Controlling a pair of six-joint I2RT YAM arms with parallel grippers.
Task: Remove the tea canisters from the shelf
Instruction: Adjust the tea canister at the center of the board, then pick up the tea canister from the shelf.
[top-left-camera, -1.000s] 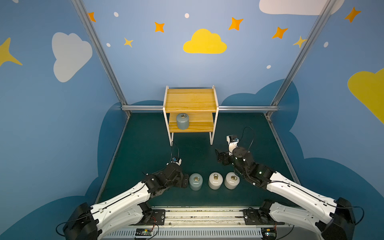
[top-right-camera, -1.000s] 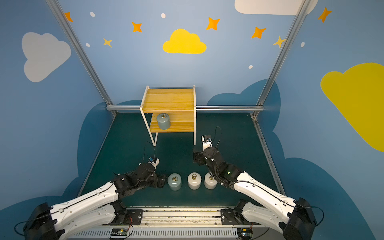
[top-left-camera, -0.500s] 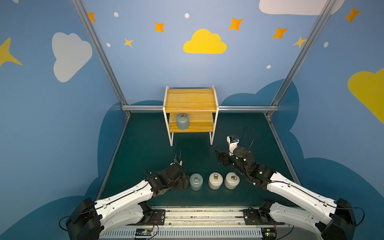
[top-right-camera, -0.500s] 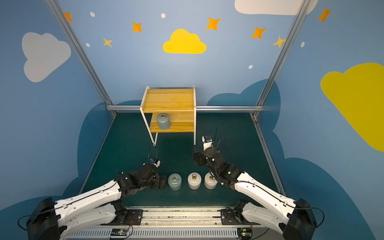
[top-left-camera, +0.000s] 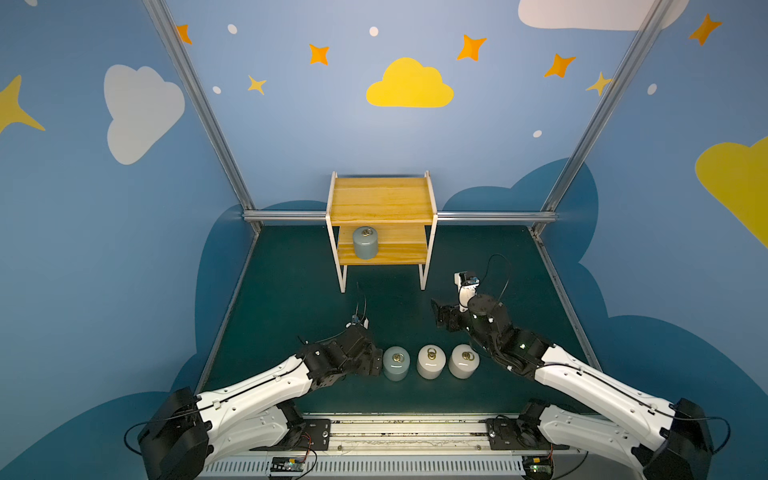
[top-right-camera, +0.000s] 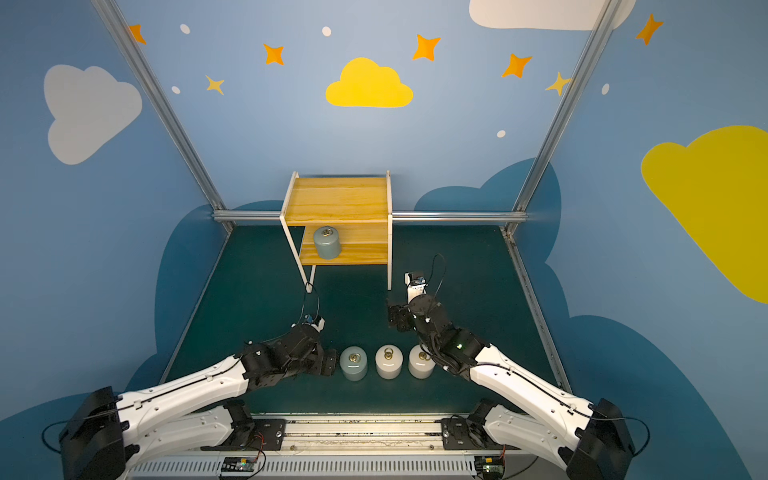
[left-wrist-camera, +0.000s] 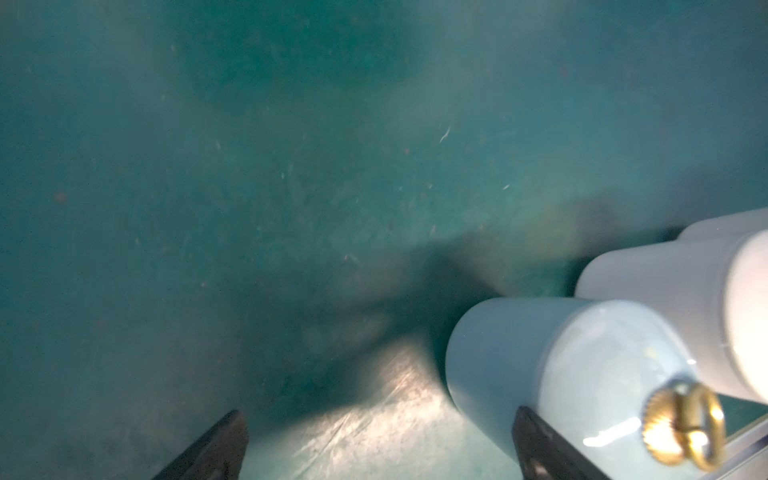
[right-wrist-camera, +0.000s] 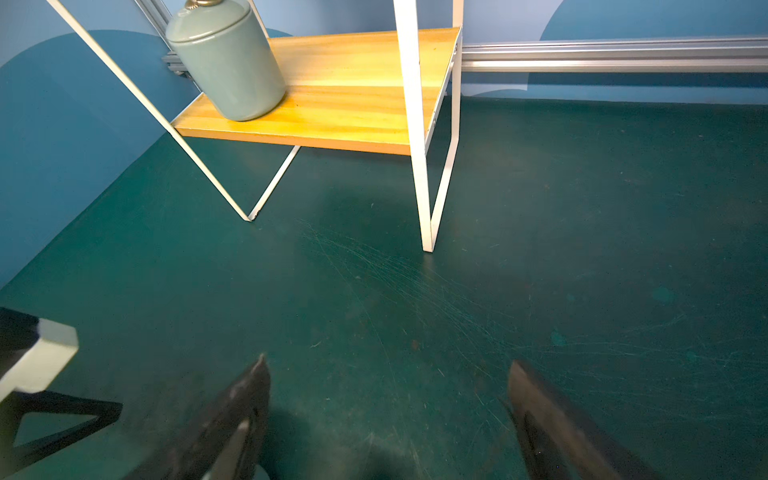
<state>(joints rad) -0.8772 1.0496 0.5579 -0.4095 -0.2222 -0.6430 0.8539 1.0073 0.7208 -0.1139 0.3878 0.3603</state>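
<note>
The shelf (top-left-camera: 382, 208) (top-right-camera: 338, 203) stands at the back of the green floor. One grey-blue tea canister (top-left-camera: 365, 243) (top-right-camera: 327, 243) (right-wrist-camera: 226, 62) sits on the left of its lower board; the top board is bare. On the floor near the front stand a grey-blue canister (top-left-camera: 396, 363) (left-wrist-camera: 540, 357) and two white ones (top-left-camera: 431, 361) (top-left-camera: 463, 360) in a row. My left gripper (top-left-camera: 376, 361) (left-wrist-camera: 378, 413) is open just left of the grey-blue floor canister, which stands beside one finger, not between the jaws. My right gripper (top-left-camera: 440, 318) (right-wrist-camera: 388, 360) is open and empty above the floor, facing the shelf.
Aluminium frame rails (top-left-camera: 494, 216) run along the back edge and up the corners. Blue walls close in three sides. The shelf's white legs (right-wrist-camera: 424, 208) stand on the floor ahead of the right gripper. A metal base rail (top-left-camera: 407, 432) lies at the front.
The left arm has crept slightly to the right, toward the floor canisters. The right arm and the other canisters have stayed put, but the grey-blue floor canister has shifted slightly right.
</note>
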